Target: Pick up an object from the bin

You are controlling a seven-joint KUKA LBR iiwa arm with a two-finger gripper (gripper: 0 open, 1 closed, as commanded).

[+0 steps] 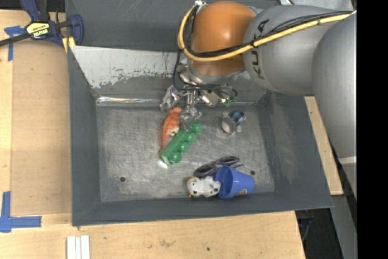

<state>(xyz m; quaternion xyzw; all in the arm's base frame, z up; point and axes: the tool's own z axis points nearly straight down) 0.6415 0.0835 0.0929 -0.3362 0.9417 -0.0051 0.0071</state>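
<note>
1. Blue cup [235, 182] lies on its side at the bin's [82, 130] front, touching a white toy [202, 187]; a black piece [218, 165] lies just behind.
2. Green toy [180, 145] lies mid-bin, with an orange toy [171, 124] at its far end.
3. End effector [189, 107] hangs over the orange toy's far end; whether released or clenched, cannot tell.
4. Grey round piece [231, 121] sits near, to the right.

even overhead light; pale glare streaks the back wall of the grey metal bin [127, 67], the rounded orange wrist cover [221, 30] shines, soft shadow beneath it.
</note>
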